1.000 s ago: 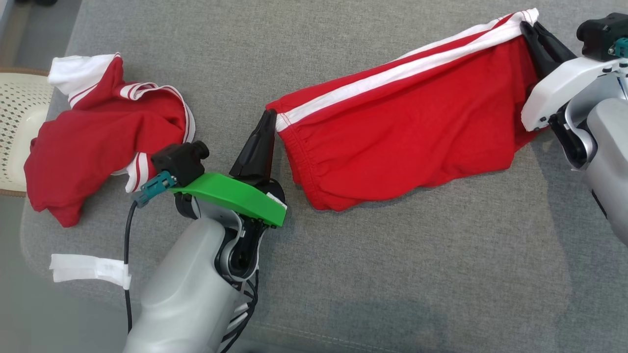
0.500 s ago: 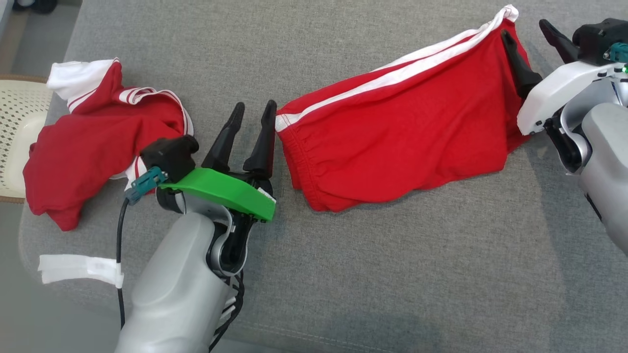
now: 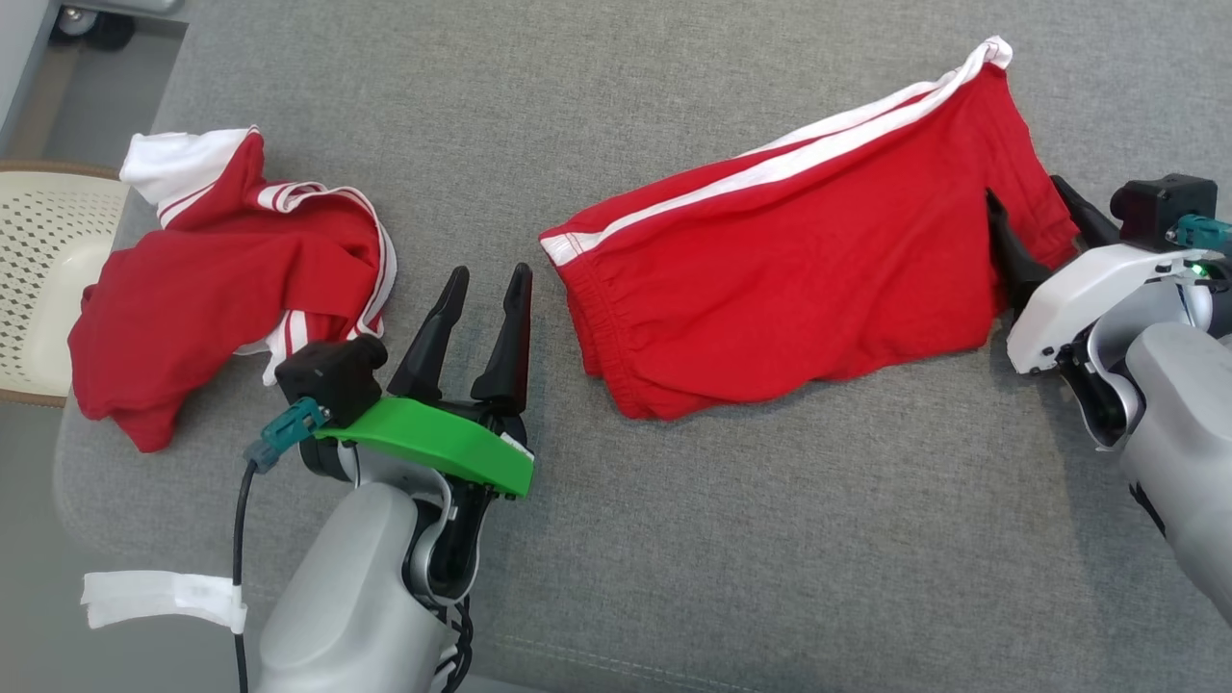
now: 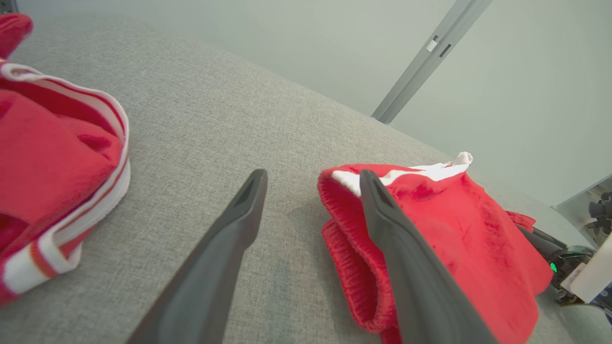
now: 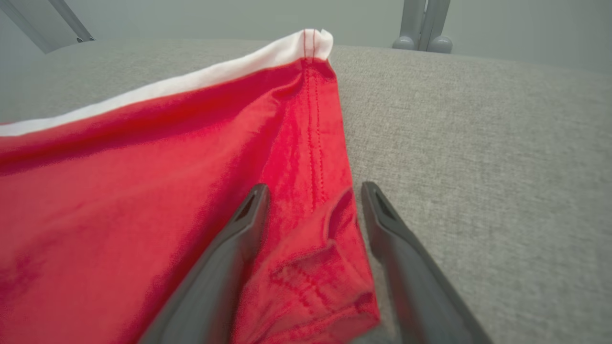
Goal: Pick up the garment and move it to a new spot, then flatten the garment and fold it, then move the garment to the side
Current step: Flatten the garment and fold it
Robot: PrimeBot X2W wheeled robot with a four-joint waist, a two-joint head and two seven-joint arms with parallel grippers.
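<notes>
The garment (image 3: pixel 799 279), red shorts with a white side stripe, lies spread on the grey cushion (image 3: pixel 770 529). My left gripper (image 3: pixel 491 272) stands open just left of the elastic waistband, apart from it. In the left wrist view the left gripper (image 4: pixel 311 174) has bare cushion between its fingers, and the garment (image 4: pixel 454 224) lies behind the right finger. At the garment's right edge my right gripper (image 3: pixel 1025 190) is open. In the right wrist view the right gripper (image 5: pixel 314 187) straddles the hem of the garment (image 5: pixel 143 181) without gripping it.
A second red and white piece of clothing (image 3: pixel 221 279) lies crumpled at the cushion's left end, also seen in the left wrist view (image 4: pixel 52 177). A cream perforated basket (image 3: pixel 38 260) stands beyond the left edge. A white tape tag (image 3: pixel 154 597) hangs on the left arm's cable.
Both grippers opened and let go of the garment's two ends, then drew back toward me. The garment settled flat on the cushion. The head view shifted a little.
</notes>
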